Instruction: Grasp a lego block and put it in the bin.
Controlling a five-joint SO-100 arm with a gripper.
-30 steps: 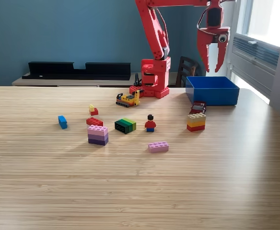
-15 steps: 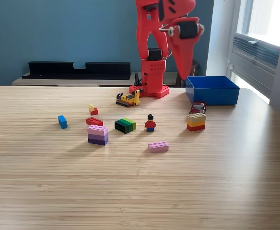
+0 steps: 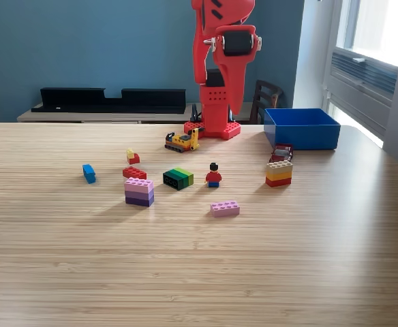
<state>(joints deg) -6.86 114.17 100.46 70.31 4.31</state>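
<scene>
Several lego blocks lie spread over the wooden table: a pink flat block, a pink-and-purple stack, a green-and-black block, a red block, a small blue block and a yellow-orange-red stack. The blue bin stands at the exterior view's back right. My red gripper hangs high above the back middle of the table, in front of the arm's base, pointing down and seen edge-on. Nothing shows in it, and it is far above every block. Its jaws overlap in this view.
A minifigure, a yellow toy vehicle and a small dark red car also sit on the table. The arm's base is at the back centre. A black shelf and a chair stand behind the table.
The gripper swung from above the bin at the exterior view's right to the centre in front of the arm's base. No block moved.
</scene>
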